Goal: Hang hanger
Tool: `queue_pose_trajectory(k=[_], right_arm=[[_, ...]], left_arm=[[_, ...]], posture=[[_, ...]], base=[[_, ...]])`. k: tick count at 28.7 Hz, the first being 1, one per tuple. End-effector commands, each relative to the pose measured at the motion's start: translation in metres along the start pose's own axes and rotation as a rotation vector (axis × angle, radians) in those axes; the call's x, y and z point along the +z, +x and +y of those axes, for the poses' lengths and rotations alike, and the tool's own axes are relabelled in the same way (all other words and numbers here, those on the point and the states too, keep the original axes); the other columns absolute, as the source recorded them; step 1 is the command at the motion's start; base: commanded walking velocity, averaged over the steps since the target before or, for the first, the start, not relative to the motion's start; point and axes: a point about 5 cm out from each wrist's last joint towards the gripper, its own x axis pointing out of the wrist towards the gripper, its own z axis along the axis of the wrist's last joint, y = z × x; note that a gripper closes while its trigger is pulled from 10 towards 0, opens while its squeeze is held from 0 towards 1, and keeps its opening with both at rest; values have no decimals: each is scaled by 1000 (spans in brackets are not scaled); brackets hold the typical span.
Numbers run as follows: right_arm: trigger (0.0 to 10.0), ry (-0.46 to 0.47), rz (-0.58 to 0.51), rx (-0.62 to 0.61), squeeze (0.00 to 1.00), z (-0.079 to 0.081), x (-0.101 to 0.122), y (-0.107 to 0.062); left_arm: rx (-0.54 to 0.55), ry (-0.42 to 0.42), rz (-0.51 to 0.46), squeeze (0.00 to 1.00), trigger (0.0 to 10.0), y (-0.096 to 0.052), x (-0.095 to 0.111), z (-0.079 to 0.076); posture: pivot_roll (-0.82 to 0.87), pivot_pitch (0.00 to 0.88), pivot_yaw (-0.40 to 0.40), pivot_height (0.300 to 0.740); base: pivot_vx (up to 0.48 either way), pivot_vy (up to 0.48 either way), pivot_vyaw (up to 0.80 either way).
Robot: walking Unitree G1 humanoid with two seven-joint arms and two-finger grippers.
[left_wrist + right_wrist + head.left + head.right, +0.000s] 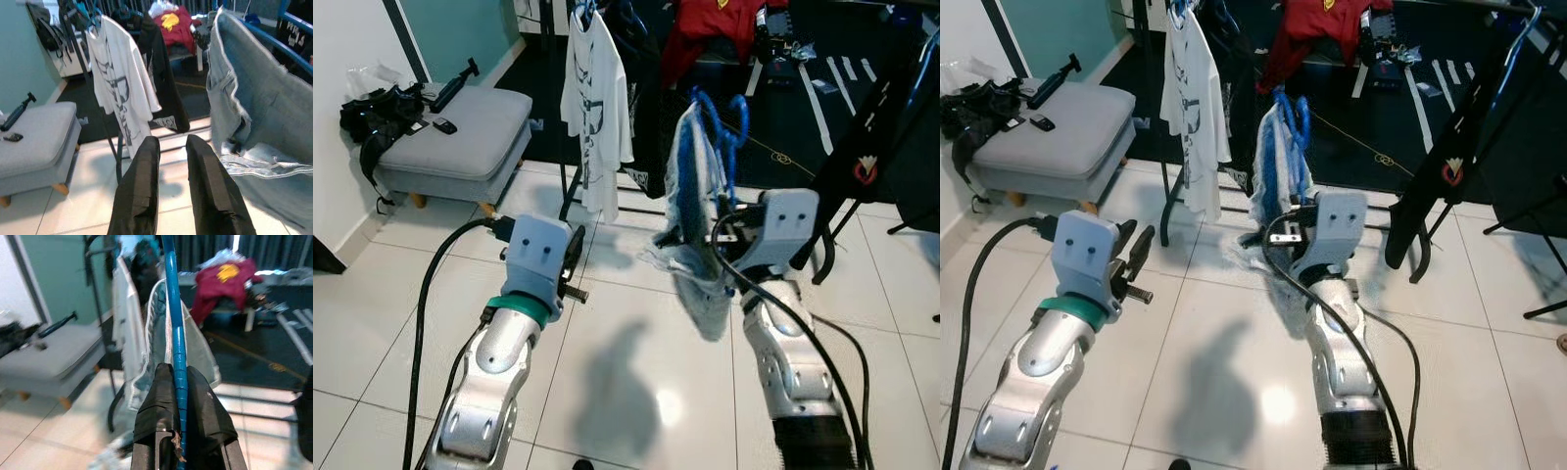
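Observation:
My right gripper (177,368) is shut on a blue hanger (175,313) and holds it upright at chest height. A pale denim garment (690,215) is draped over that hanger (713,122) and trails below the wrist. Beyond it stands a black clothes rack (571,186) with a white printed T-shirt (595,108) on it. My left gripper (172,142) is raised to the left of the garment; its fingers (145,161) stand a narrow gap apart with nothing between them.
A grey cushioned stool (460,132) with a bag and small items sits at the far left by the wall. A red garment (710,29) lies on a chair behind. A dark garment (1474,127) hangs at the right. White tiled floor (626,382) stretches in front.

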Motion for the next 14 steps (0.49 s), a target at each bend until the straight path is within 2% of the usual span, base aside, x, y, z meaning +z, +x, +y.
queue_pose_trajectory(k=[1,8,14], right_arm=[[10000,-5,-89,-10,0,-1,15,4],[10000,-9,-101,-16,0,-1,15,4],[10000,-14,-110,-17,0,0,18,6]], left_arm=[[-3,5,4,0,10000,0,-3,-2],[0,6,-1,0,10000,1,-2,-1],[0,3,3,0,10000,1,-3,-2]], posture=[[-117,40,73,740],[-114,43,72,740],[-120,51,71,740]], base=[[480,0,0],[480,0,0],[473,0,-800]])
